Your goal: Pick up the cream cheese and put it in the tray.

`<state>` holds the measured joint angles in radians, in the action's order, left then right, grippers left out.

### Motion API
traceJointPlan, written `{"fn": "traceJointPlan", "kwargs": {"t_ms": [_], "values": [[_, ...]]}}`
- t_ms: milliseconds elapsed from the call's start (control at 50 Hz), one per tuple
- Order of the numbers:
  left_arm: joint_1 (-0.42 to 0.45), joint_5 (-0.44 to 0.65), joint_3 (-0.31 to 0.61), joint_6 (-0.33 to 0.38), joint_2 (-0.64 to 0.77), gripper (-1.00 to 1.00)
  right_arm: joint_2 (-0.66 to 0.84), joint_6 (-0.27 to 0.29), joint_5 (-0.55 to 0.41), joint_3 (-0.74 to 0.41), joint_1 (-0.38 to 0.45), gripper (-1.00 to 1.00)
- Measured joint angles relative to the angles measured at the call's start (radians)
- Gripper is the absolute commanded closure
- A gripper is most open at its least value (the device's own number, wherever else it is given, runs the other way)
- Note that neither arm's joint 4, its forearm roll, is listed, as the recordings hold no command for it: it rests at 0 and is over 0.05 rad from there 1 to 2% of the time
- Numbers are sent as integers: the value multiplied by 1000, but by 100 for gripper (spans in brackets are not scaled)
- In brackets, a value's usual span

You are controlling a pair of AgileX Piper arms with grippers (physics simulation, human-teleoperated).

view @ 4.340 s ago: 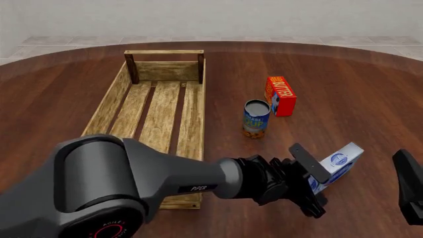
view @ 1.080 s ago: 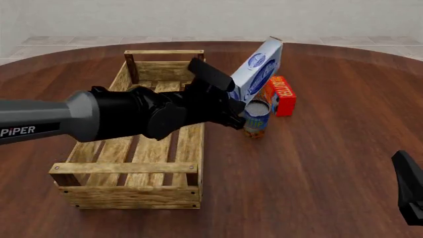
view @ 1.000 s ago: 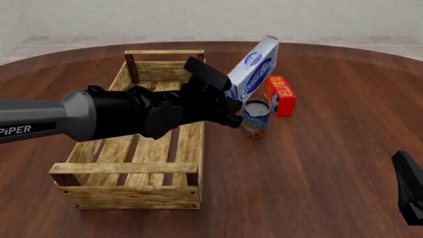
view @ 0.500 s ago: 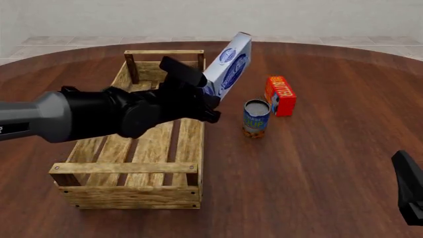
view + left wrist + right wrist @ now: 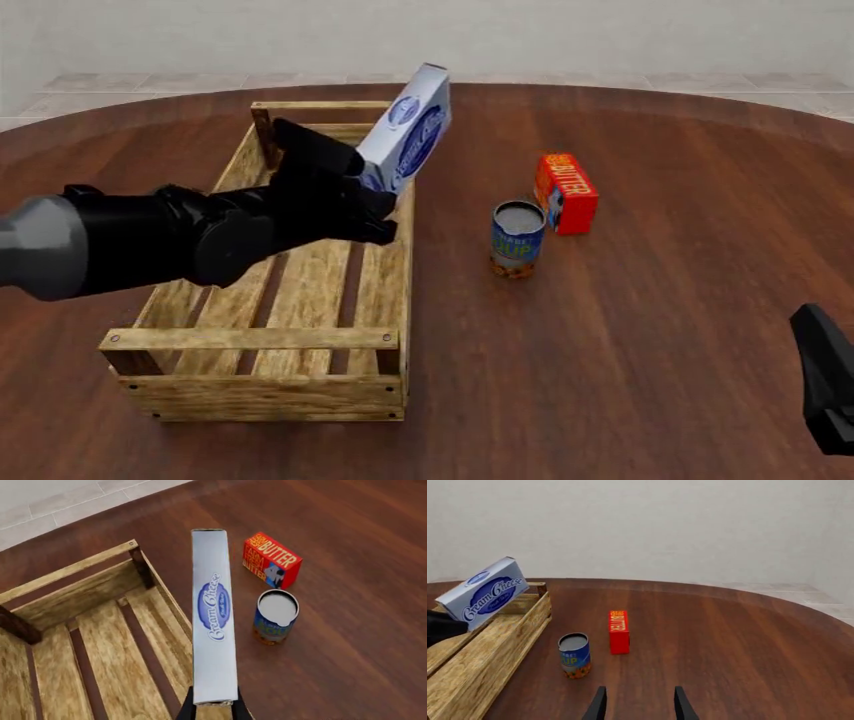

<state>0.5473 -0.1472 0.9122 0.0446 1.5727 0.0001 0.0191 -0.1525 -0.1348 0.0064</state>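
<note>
1. Carrying the cream cheese is the step in hand: the carton is held aloft, tilted, gripped at its lower end by the left end effector, whose jaws are clenched on it.
2. The carton hangs above the tray's right wall, near the far end of the tray; in the left wrist view the cream cheese overlies that wall, with slats to one side and bare desk to the other.
3. Shift the carton further over the slatted bottom before lowering, so that it clears the wall on the way down.
4. Lower the tilted carton slowly; its free end projects well beyond the jaws and may catch the far corner post.
5. Release only once the carton rests low inside the tray.
6. Keep clear of the can and the butter box, which stand on the desk beside the tray.
7. The right end effector is released, idle and well apart.
</note>
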Motion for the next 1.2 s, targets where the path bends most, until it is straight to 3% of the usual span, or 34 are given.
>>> {"fn": "traceJointPlan", "kwargs": {"t_ms": [540,1200], "values": [[-117,-40,-79,19,-11,100,0,1,-2,0,0,-100],[-231,-131,-150,44,99,100,0,-3,-3,0,-3,-100]]}}
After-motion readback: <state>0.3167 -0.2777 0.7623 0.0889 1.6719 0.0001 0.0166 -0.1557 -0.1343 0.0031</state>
